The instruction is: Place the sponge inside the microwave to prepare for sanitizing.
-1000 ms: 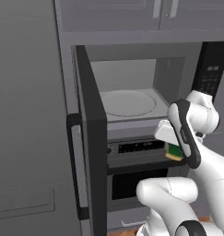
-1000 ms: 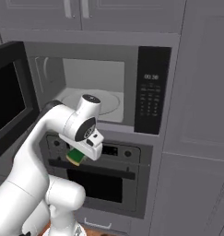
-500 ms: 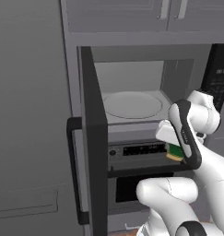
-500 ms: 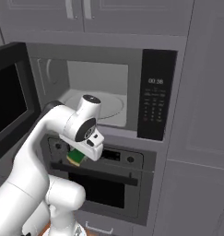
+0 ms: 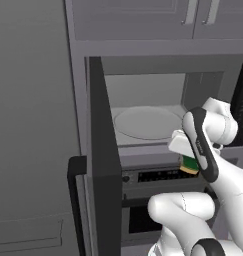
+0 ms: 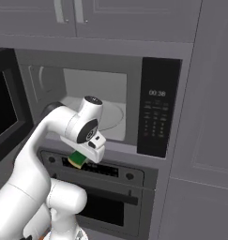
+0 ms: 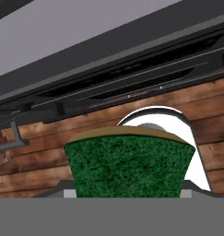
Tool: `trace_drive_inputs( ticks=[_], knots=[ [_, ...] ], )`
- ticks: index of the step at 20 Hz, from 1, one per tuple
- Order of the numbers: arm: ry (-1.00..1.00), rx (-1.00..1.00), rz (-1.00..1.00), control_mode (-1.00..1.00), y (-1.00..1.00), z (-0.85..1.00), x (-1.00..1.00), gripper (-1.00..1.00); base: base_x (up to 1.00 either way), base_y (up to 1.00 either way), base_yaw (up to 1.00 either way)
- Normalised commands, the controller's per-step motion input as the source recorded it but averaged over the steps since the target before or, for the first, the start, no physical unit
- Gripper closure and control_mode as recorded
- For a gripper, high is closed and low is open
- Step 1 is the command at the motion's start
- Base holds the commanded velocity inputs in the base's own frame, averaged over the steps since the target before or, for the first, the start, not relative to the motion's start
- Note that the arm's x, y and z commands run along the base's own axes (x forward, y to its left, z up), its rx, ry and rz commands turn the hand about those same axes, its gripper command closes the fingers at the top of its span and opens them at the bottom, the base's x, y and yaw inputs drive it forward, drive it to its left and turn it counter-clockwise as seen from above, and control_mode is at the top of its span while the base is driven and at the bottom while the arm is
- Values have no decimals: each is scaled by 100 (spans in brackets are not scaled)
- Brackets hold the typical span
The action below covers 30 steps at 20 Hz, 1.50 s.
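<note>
Microwave (image 5: 158, 95) door (image 5: 104, 165) swung fully open; round turntable (image 5: 148, 122) bare in the pale cavity. Gripper (image 6: 80, 158) clenched on the sponge (image 6: 78, 159), green face toward the hand camera (image 7: 129, 168). Sponge held outside the microwave, just below its front sill, in front of the oven control strip (image 6: 99, 169). Keypad panel (image 6: 156, 115) right of the cavity.

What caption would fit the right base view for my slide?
Gripper holds the sponge just below the open microwave, in front of the oven's control strip.
</note>
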Motion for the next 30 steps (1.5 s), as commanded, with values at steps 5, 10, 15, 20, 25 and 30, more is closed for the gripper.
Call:
trace_drive_inputs(
  ticks=[5,10,15,20,25,30],
  knots=[
    [0,0,0,100,0,0,0,100,35,-8,1],
    [0,0,0,100,0,0,0,100,10,-4,1],
    [0,0,0,100,0,0,0,100,0,0,0],
    [0,0,0,100,0,0,0,100,0,0,0],
    [0,0,0,100,0,0,0,100,0,0,0],
    [0,0,0,-100,0,0,0,100,0,0,0]
  ],
)
